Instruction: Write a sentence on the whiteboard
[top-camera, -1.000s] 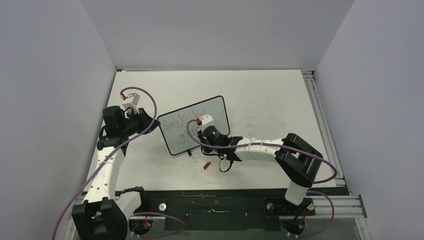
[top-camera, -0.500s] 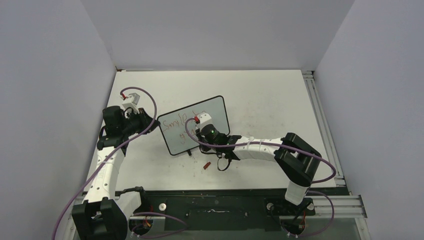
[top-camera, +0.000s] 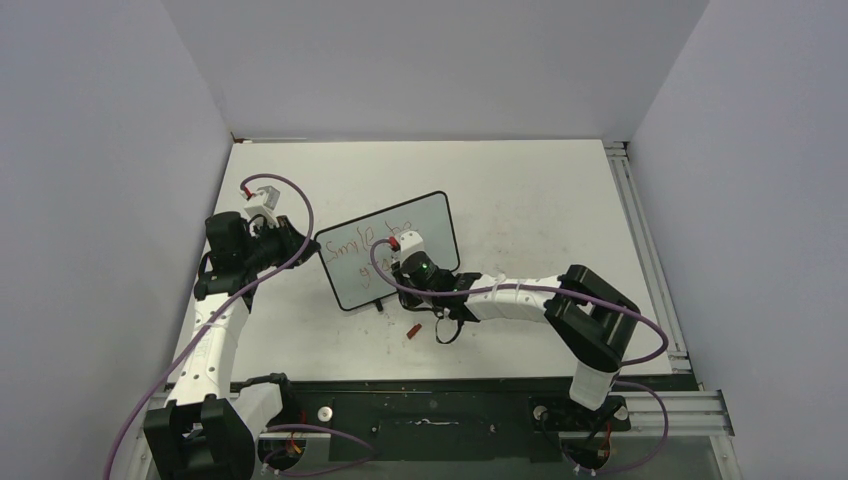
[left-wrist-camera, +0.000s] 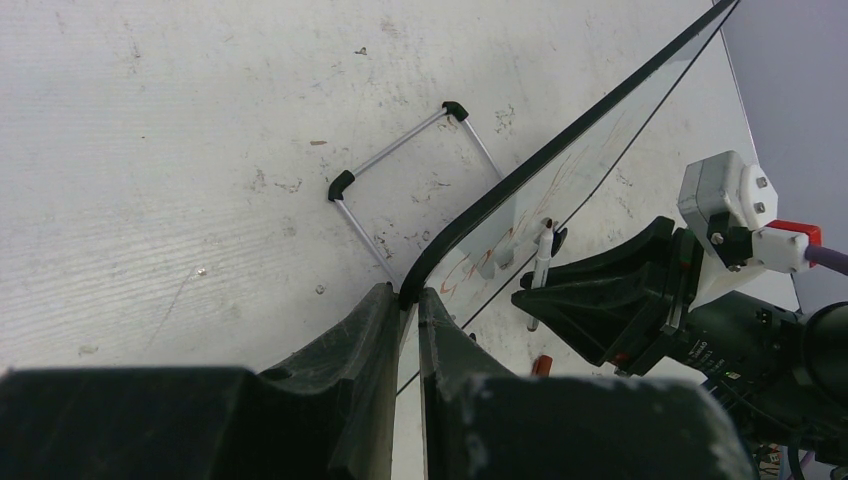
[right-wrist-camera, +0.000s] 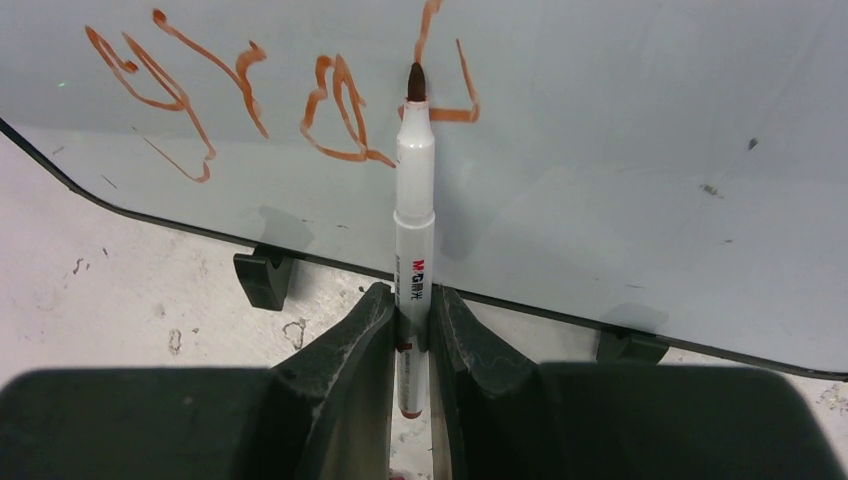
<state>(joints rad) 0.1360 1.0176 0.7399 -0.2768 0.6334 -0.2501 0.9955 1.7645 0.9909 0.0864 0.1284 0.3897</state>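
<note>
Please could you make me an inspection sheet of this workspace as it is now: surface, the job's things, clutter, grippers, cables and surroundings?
Surface: white table, scuffed and stained; no spill seen.
Job's things: whiteboard standing on its feet; red sentence in two lines; marker uncapped, its tip on the lower line.
Clutter: small red piece on the table in front of the board, perhaps the marker's cap.
Grippers: left gripper shut on the whiteboard's edge; right gripper shut on the marker.
Cables: a purple cable loops beside each arm.
Surroundings: plain grey walls on three sides; metal rail along the table's right edge.
</note>
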